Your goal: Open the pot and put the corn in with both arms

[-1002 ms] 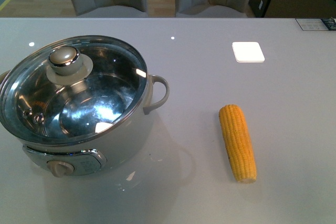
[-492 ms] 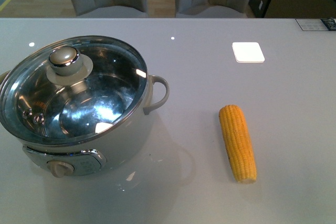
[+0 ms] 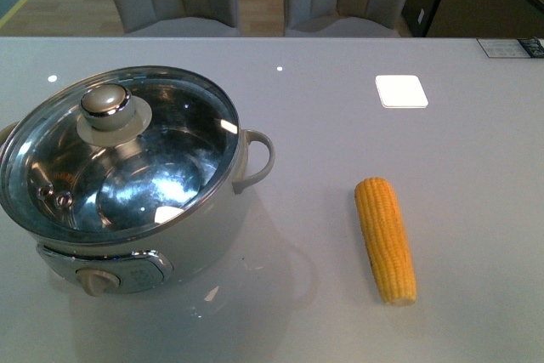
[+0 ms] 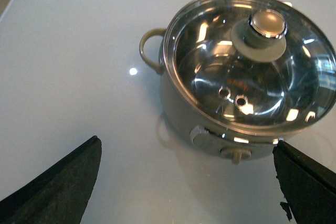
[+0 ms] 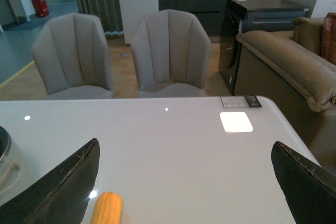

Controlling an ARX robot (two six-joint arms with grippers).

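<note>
The cream-white pot (image 3: 204,235) stands on the left of the table with its steel-rimmed glass lid (image 3: 127,159) on, a round knob (image 3: 106,101) on top and a beige dial (image 3: 96,281) at the front. The yellow corn (image 3: 386,240) lies on the table to its right, well apart from it. Neither arm shows in the front view. My left gripper (image 4: 186,182) is open above the table, with the pot (image 4: 210,124) and its lid (image 4: 252,61) just ahead of it. My right gripper (image 5: 184,182) is open too, with the corn tip (image 5: 106,208) near one finger.
A white square pad (image 3: 401,91) lies on the grey table (image 3: 323,125) at the back right. Two grey chairs (image 5: 168,51) stand behind the far edge, with a sofa (image 5: 289,72) and a dark cabinet (image 5: 262,19) to the right.
The front view has shifted slightly, so the pot, corn and pad sit a little lower in the picture. Nothing on the table has moved relative to the rest.
</note>
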